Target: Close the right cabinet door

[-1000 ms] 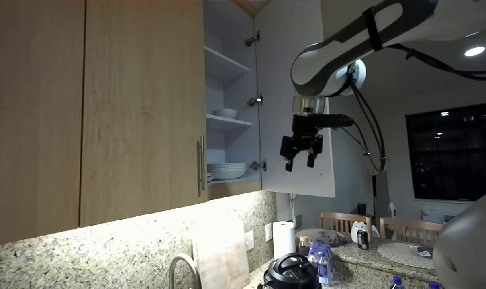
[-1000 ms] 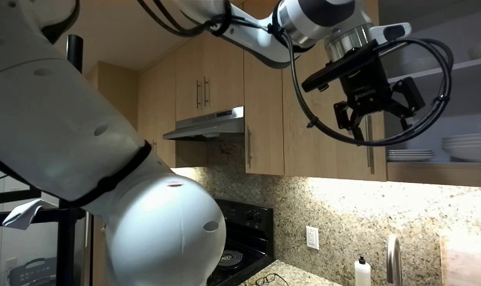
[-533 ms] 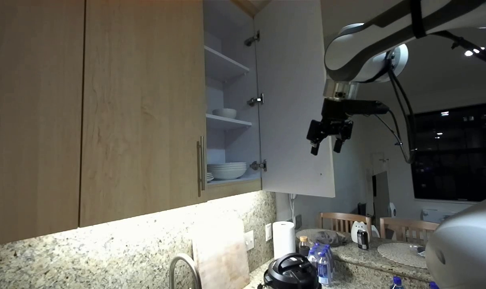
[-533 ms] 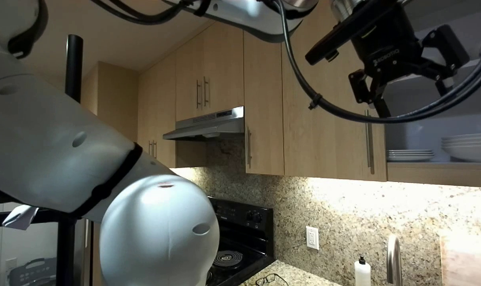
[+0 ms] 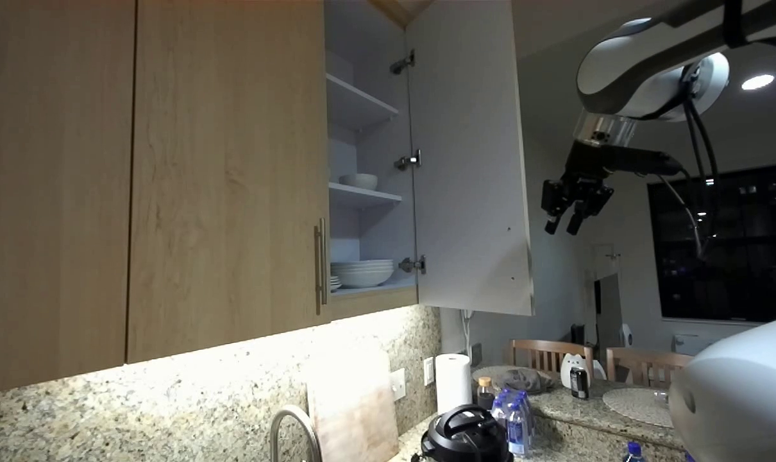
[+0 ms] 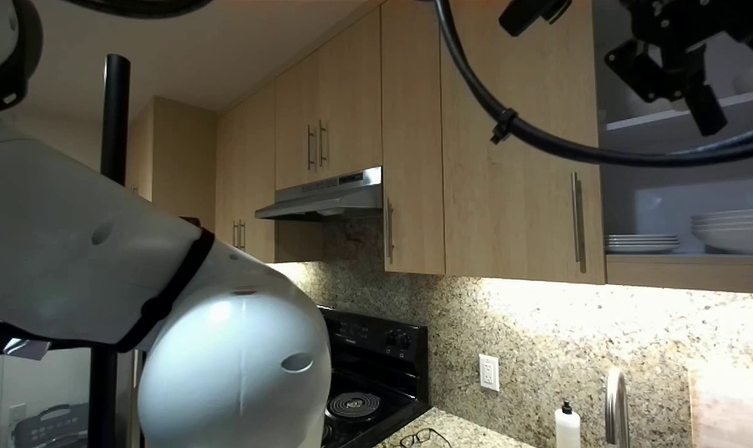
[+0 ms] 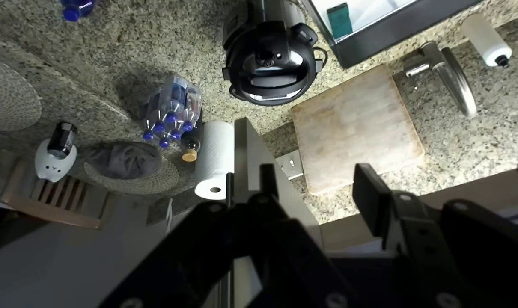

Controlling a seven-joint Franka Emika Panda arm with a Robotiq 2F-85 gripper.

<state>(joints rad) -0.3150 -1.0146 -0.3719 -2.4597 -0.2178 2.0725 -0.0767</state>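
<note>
1. The right cabinet door [image 5: 471, 160] stands unclosed, jutting out above the counter [image 7: 169, 42] near the back corner with the paper towel roll [image 5: 453, 385]; its long axis is vertical.
2. In an exterior view my gripper [image 5: 562, 228] points down, slightly tilted, just off the door's free edge, away from the counter's back edge; jaws spread, holding nothing.
3. Only the pale inner face shows there; I judge I must round the free edge and push the outer face toward the cabinet [image 5: 385, 234].

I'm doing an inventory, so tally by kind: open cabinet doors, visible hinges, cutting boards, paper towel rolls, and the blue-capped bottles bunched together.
Open cabinet door: 1
Hinges: 3
Cutting board: 1
Paper towel roll: 1
Bunched bottles: 6
Total: 12
</note>
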